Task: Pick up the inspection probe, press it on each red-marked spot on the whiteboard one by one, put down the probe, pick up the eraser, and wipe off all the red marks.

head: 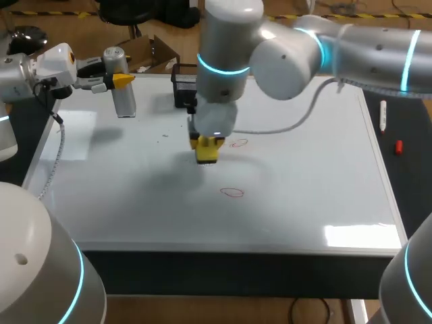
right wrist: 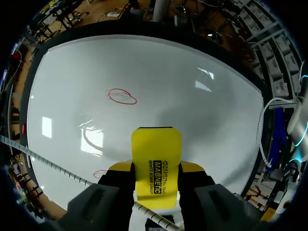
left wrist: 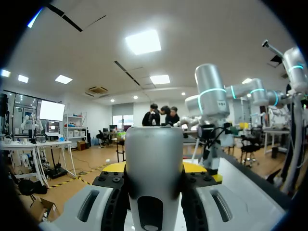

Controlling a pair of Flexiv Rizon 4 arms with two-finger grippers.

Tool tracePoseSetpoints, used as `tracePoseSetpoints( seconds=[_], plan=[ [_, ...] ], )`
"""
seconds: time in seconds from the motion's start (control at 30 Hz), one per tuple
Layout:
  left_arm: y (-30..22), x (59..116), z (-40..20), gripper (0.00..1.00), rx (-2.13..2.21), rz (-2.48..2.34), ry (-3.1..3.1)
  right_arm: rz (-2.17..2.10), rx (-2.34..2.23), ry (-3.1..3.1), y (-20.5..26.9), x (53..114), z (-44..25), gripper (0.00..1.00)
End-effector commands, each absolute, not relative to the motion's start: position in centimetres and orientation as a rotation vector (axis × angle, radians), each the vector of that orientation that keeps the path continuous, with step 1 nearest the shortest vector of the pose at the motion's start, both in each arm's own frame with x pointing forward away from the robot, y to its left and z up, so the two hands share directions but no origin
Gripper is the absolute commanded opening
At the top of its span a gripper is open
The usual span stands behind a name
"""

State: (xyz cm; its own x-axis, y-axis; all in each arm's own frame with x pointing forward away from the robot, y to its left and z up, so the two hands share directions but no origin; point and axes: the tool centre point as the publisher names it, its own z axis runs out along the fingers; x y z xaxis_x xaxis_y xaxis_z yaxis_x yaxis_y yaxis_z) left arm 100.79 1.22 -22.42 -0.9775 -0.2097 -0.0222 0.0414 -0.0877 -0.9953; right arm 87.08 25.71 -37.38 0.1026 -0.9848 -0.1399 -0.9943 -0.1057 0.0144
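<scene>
Over the whiteboard [head: 304, 175], the right hand [head: 206, 147] pinches the yellow eraser [right wrist: 156, 159] near two red marks [head: 231, 192]; the left hand [head: 118, 79] clasps the silver probe [left wrist: 154, 168].

Robotics lab, by my reading: my left arm [head: 27, 74] and right arm [head: 290, 54], grey with glowing cyan rings, work over whiteboard [head: 304, 202] laid flat as bench; marker [head: 383, 116] beside it, cable [head: 297, 121] trailing across.

Yellow eraser [head: 206, 150] over whiteboard [head: 304, 189] near red ovals [head: 231, 192]; silver probe [head: 121, 84] upright.
</scene>
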Motion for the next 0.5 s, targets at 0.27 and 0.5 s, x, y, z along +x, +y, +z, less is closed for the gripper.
tracePoseSetpoints(
  seconds=[0.27,0.5],
  plan=[
    [1.2,100.6,-22.3,0.0,-0.189,-2.187,1.996,0.172,-2.308,2.05,29.0,87.1,-40.0,0.0],
    [1.2,100.6,-22.3,0.0,-0.189,-2.187,1.996,0.158,-2.344,2.061,29.4,86.7,-41.1,0.0]
  ],
)
